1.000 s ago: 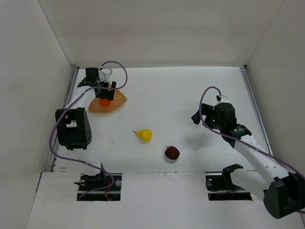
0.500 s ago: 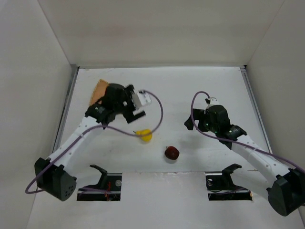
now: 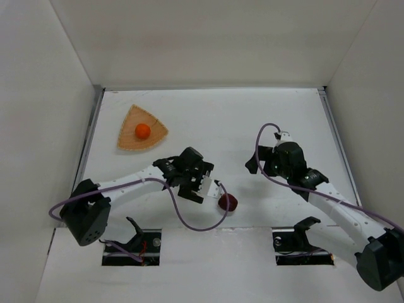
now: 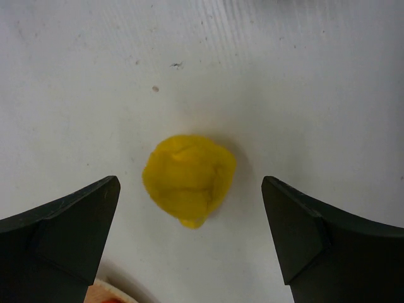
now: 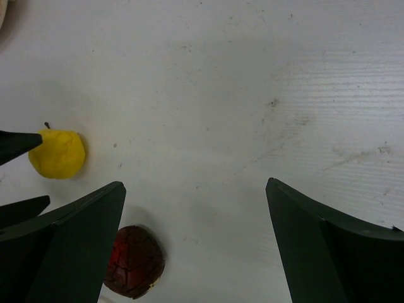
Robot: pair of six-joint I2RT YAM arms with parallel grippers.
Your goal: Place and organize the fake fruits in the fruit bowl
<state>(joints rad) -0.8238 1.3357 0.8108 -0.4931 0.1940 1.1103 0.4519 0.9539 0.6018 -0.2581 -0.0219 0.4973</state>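
Observation:
The light-tan fruit bowl (image 3: 130, 142) lies at the back left with the round orange (image 3: 142, 130) in it. My left gripper (image 3: 193, 179) is open over the yellow pear, which it hides in the top view. In the left wrist view the pear (image 4: 189, 178) lies on the table between the spread fingers (image 4: 69, 227), untouched. The dark red apple (image 3: 228, 202) sits just right of the left gripper. My right gripper (image 3: 251, 165) is open and empty, right of the fruits. Its wrist view shows the pear (image 5: 58, 153) and the apple (image 5: 134, 261) at lower left of its jaws (image 5: 194, 186).
White walls close in the white table (image 3: 252, 120) at the back and both sides. The left arm's purple cable (image 3: 196, 224) loops near the apple. The left gripper's fingertips (image 5: 19, 144) show at the left edge of the right wrist view.
My left arm left the orange in the bowl and swung forward and right to the pear, jaws open around it. My right gripper shifted slightly left.

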